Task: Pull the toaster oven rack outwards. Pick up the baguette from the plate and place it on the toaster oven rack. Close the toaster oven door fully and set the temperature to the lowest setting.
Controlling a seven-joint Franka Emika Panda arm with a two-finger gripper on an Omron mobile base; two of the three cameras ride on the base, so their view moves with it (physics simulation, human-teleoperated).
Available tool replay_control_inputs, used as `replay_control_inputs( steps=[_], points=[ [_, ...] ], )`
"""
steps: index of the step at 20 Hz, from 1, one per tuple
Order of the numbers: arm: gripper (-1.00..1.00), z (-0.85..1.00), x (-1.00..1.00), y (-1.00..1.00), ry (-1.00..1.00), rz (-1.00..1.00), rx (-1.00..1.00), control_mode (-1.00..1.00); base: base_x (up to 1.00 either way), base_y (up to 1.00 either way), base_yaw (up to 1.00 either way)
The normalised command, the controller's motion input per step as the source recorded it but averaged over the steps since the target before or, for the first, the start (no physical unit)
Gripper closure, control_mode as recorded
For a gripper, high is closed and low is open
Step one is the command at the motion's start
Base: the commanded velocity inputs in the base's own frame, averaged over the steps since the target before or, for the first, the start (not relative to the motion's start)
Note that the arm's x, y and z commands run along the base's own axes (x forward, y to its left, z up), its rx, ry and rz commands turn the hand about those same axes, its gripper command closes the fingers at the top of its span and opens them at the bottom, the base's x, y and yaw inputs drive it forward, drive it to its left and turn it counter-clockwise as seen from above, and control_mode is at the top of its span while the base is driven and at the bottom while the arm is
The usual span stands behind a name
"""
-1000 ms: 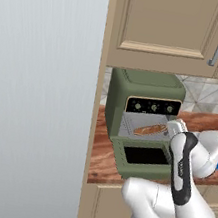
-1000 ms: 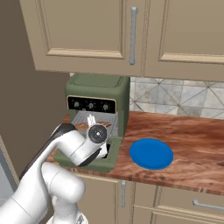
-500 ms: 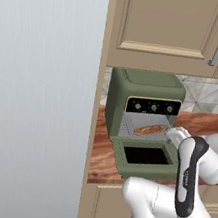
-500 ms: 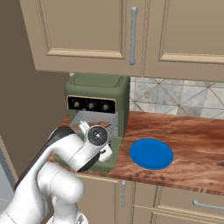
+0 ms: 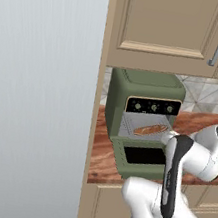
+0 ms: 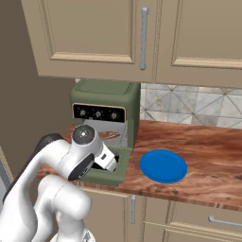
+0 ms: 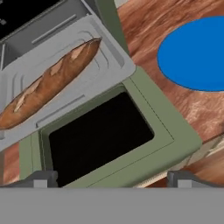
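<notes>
- Baguette [image 7: 48, 83] lies on the pulled-out toaster oven rack [image 7: 105, 65]
- Toaster oven door [image 7: 170, 135] hangs open: rigid, hinged; best pushed up by its front edge
- Gripper [image 7: 111, 179] spread wide, empty

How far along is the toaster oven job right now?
Done: the rack is pulled out and the baguette lies on it; the blue plate is bare. In hand: nothing; the gripper hangs open over the lowered door. Left: shut that door fully, then turn the temperature knob on the toaster oven to its lowest setting.
</notes>
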Motion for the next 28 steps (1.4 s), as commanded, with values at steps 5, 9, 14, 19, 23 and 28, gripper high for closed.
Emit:
replay_control_inputs(
  steps=[5,9,14,19,23,28],
  points=[
    [-1.0,0.0,0.0,0.03,-0.01,0.03,-0.07,-1.0,0.0,0.0,0.0],
    [-1.0,-0.07,0.0,0.0,-0.01,0.1,-0.05,-1.0,0.0,0.0,0.0],
    [-1.0,-0.1,0.0,0.0,-0.02,0.07,-0.12,-1.0,0.0,0.0,0.0],
    [-1.0,-0.06,0.0,0.0,-0.01,0.02,-0.13,-1.0,0.0,0.0,0.0],
    [-1.0,0.0,0.0,0.07,0.0,0.0,-0.06,-1.0,0.0,0.0,0.0],
    [-1.0,0.0,0.0,0.15,0.0,0.0,-0.03,-1.0,0.0,0.0,0.0]
  ],
)
